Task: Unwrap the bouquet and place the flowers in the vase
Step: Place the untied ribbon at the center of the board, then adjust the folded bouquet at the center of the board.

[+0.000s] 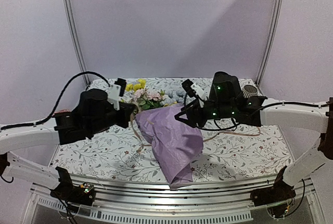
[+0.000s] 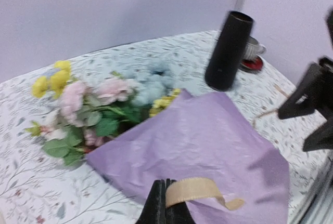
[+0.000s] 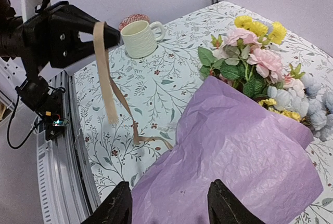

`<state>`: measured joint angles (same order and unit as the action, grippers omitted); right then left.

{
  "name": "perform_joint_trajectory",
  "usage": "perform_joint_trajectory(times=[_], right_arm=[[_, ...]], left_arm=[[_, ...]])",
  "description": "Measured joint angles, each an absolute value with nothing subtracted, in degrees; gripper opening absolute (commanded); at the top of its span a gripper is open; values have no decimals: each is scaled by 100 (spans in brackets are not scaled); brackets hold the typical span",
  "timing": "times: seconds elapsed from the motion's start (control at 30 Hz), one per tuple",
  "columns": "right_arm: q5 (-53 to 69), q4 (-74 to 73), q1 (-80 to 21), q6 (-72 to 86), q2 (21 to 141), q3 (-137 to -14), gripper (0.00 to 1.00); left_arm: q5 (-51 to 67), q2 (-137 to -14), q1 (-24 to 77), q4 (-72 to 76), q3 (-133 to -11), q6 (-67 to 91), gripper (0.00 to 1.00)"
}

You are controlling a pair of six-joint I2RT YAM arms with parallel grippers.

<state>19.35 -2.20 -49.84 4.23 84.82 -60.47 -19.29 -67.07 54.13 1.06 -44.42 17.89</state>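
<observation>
Flowery cloth (image 1: 93, 146) under the bouquet (image 1: 169, 135). My left gripper (image 2: 164, 187) pinches the floppy string (image 2: 195, 187); my right gripper (image 3: 169, 185) is spread, empty. Thin paper (image 3: 234, 151) may tear, I think: hold the six o'clock tip.

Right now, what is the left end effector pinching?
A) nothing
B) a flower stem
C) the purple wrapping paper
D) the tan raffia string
D: both wrist views show the left end effector shut on the tan raffia string, not on the paper.
</observation>
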Motion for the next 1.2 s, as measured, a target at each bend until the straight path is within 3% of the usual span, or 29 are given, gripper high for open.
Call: perform_joint_trajectory(times=[0.33,0.47,0.5,0.57,0.63,0.67,0.7,0.97,1.2], right_arm=[[775,351,-4982,567,8228,-5610,56],[473,517,-4965,690,8366,-5599,56],[436,574,-4952,714,8414,-5583,56],[386,652,-4936,788,8490,-5557,56],[349,709,-4917,825,8554,-5544,56],[346,742,-4908,840,8576,-5542,56],[346,770,-4904,858,8593,-5542,56],[353,928,-4786,1039,8656,-5492,56],[401,934,-4545,1273,8689,-5238,56]], left_arm=[[-3004,-4611,4335,-1997,-3417,3500,1],[-3426,-3999,4180,-2873,-3159,4211,13],[-3518,-3872,4171,-3048,-3146,4397,18],[-3723,-3669,4167,-3363,-3151,4788,40],[-3988,-3500,4160,-3771,-3175,5264,65],[-4134,-3430,4156,-3999,-3208,5548,85],[-4268,-3380,4150,-4200,-3251,5802,88],[-4956,-3326,3935,-5468,-3916,7185,86],[-4392,-3299,3747,-4335,-4027,5741,98]])
